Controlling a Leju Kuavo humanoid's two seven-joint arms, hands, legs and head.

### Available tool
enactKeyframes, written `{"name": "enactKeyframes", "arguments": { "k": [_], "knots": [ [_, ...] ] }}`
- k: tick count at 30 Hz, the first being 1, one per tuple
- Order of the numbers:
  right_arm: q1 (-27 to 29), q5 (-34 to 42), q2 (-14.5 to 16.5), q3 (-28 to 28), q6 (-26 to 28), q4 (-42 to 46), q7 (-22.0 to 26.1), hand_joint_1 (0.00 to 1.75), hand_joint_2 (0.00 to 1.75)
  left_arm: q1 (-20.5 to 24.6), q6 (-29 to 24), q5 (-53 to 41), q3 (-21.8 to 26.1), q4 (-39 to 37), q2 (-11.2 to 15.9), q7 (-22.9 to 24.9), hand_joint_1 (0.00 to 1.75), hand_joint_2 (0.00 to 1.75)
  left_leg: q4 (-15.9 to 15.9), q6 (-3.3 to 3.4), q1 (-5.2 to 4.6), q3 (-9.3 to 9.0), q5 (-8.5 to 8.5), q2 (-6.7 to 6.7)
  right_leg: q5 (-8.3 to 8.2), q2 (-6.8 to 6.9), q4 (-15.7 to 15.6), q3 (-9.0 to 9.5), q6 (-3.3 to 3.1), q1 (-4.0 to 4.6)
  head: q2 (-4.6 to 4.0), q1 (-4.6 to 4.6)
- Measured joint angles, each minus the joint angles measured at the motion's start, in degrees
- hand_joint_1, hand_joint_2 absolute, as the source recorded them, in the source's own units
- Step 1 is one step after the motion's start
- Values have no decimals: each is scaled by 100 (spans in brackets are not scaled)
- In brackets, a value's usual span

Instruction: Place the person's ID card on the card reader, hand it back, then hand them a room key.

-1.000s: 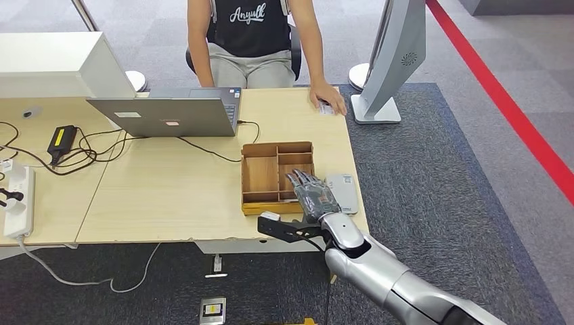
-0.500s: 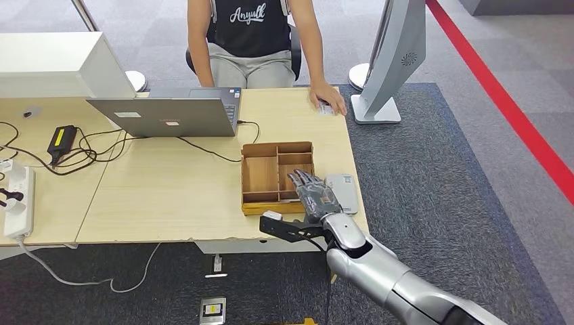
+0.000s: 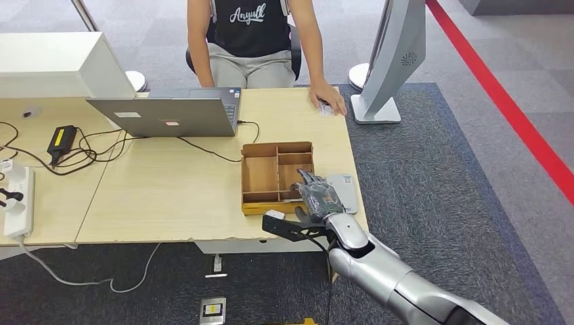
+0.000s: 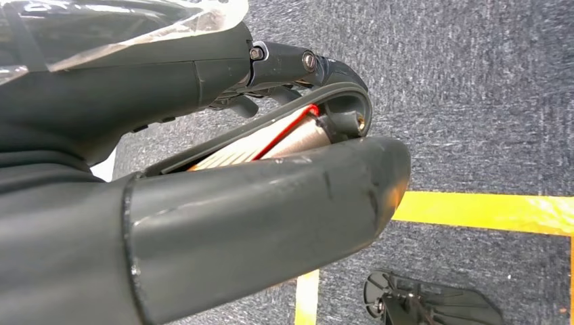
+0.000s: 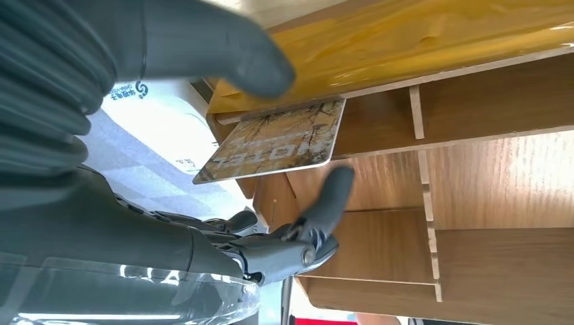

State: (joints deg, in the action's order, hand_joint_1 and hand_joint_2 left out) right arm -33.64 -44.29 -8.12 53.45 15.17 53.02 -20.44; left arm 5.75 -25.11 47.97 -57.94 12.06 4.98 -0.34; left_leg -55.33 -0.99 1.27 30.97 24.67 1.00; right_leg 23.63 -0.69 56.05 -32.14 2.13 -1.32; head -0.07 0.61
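- right arm (image 3: pixel 379 271) comes in from the lower right, stretched forward
- right hand (image 3: pixel 318 196) is palm down, fingers (image 5: pixel 325 196) spread, thumb (image 5: pixel 203 40) apart from them

Your three cameras, three vantage points

Head is looking down over the desk (image 3: pixel 169 196); right wrist is peering closely into the same wooden tray (image 3: pixel 260 175); left wrist is facing carpet (image 4: pixel 474 88).
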Motion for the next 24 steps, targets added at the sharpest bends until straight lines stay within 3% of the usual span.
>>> {"name": "enactKeyframes", "arguments": {
  "k": [24],
  "knots": [
    [-63, 161, 120, 62, 140, -97, 176, 175, 175, 0, -45, 68, 0, 0, -28, 29, 0, 0, 0, 0, 0, 0, 0, 0, 0, 0, 0, 0, 0, 0, 0, 0]
  ]
}}
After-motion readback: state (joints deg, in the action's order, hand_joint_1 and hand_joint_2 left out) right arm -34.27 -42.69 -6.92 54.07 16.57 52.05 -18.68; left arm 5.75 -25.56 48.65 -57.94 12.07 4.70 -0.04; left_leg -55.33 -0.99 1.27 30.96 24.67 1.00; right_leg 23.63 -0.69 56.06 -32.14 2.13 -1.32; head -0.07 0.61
